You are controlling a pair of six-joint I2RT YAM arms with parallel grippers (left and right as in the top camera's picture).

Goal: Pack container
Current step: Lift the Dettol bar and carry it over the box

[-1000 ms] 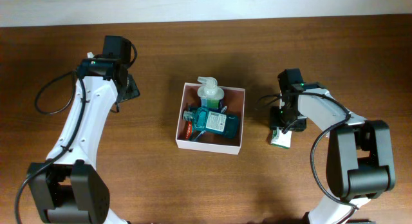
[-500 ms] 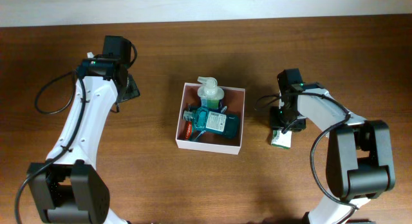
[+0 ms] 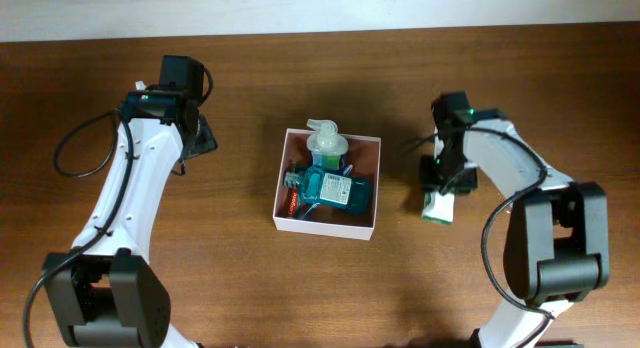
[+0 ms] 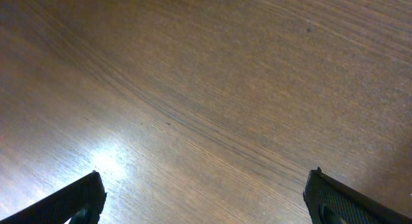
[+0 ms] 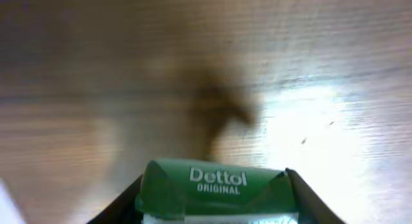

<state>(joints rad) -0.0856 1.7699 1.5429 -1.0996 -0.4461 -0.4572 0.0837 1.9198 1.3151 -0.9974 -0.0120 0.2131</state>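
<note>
Right hand [image 5: 215,205] gripping green packet [image 5: 215,182]; rising, aiming for bare right side of container [image 3: 322,229]. Left hand [image 4: 206,198] hanging wide.

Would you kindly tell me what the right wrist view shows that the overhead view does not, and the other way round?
Only the right wrist view: the "Dettol Original" print on the green packet, seen close up and clamped in the right gripper.
Only the overhead view: the container with a teal bottle inside, and the left gripper on the side of the container away from the packet.
Both: the packet itself and the wooden table.
</note>
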